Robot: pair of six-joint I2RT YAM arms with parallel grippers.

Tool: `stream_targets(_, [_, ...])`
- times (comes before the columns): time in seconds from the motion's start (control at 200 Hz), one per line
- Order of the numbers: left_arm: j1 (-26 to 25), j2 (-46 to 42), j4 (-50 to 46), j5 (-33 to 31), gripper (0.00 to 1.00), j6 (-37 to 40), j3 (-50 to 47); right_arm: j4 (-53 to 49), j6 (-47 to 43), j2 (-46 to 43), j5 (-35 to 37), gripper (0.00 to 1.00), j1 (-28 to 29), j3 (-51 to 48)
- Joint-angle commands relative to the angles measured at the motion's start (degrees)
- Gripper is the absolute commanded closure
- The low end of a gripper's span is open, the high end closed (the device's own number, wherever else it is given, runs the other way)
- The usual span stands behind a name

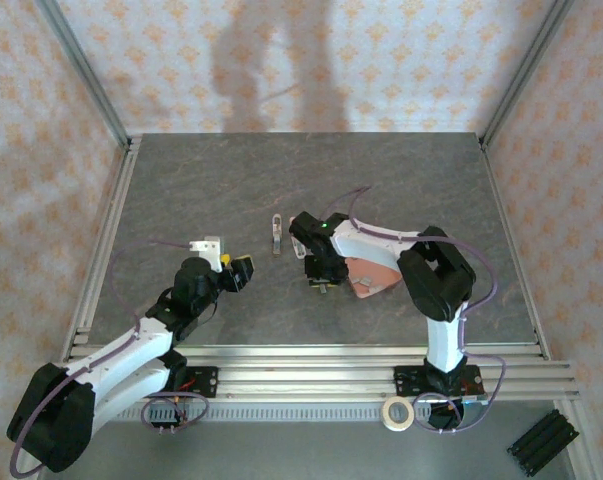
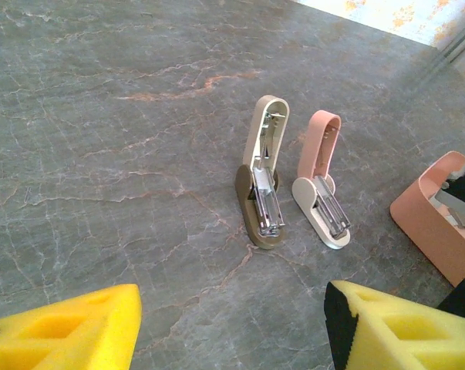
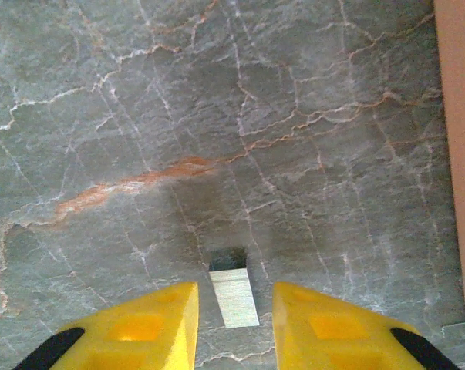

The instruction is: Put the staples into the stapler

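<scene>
The stapler (image 2: 322, 196), pale pink and white, lies hinged open on the grey table with its metal channel showing. A beige-brown one (image 2: 261, 189) lies open just left of it. My left gripper (image 2: 232, 301) is open and hovers short of both, with nothing between its fingers. One small grey block of staples (image 3: 234, 302) lies flat on the table. My right gripper (image 3: 234, 287) points down over the block, one yellow finger on each side and a gap at both, so it is open. In the top view the right gripper (image 1: 323, 283) sits beside the pink tray (image 1: 373, 277).
The salmon-pink tray (image 2: 436, 227) stands right of the staplers, and its edge (image 3: 457, 154) borders the right wrist view. A narrow stapler shape (image 1: 276, 236) lies mid-table. A tape roll (image 1: 398, 412) and a black part (image 1: 541, 440) rest by the front rails.
</scene>
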Motion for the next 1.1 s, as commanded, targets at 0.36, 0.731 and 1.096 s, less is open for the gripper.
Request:
stream_targets(0.36, [0.5, -0.6, 1.8, 0.1, 0.35, 0.9, -0.6, -1.4, -1.0, 2.5, 1.7, 0.76, -0.2, 2.7])
stream_targets(0.731, [0.4, -0.7, 1.6, 0.2, 0.35, 1.0, -0.7, -3.4, -1.1, 4.1, 4.0, 0.74, -0.2, 2.9])
stream_targets(1.096, [0.5, -0.8, 1.6, 0.2, 0.35, 1.2, -0.6, -1.7, -1.2, 5.5, 6.6, 0.81, -0.2, 2.1])
